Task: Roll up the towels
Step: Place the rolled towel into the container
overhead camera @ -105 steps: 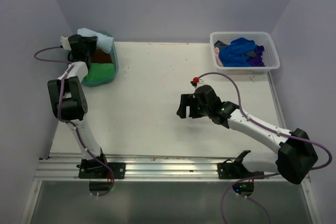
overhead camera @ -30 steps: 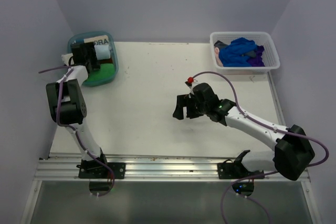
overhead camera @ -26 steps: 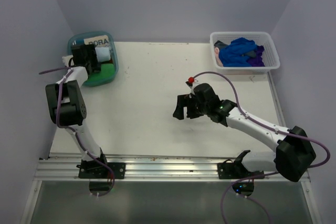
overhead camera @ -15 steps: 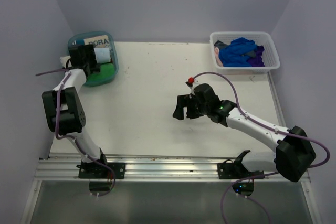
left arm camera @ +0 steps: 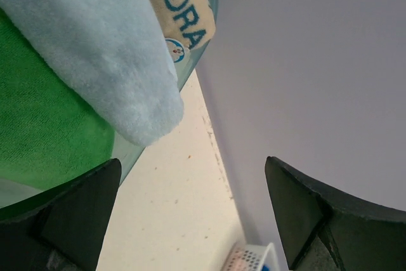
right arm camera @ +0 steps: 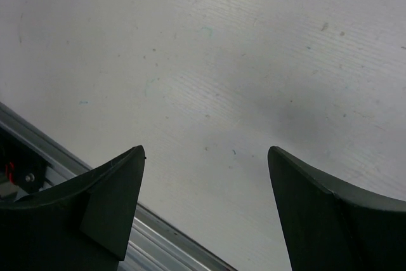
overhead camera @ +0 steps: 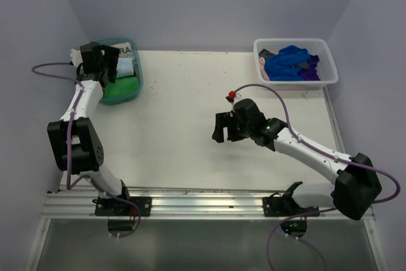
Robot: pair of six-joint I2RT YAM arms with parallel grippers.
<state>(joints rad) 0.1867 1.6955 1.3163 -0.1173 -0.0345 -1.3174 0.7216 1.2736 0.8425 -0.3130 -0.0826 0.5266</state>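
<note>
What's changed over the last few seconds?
Left gripper set the light blue towel into the tub by the green towel, then drew back, open. Right gripper, open over the table, and the basket hardly moved.

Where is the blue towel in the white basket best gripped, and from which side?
Probably take the blue towel at its raised, bunched folds, coming straight down from above: it lies heaped highest in the basket, whose walls block any sideways approach.
</note>
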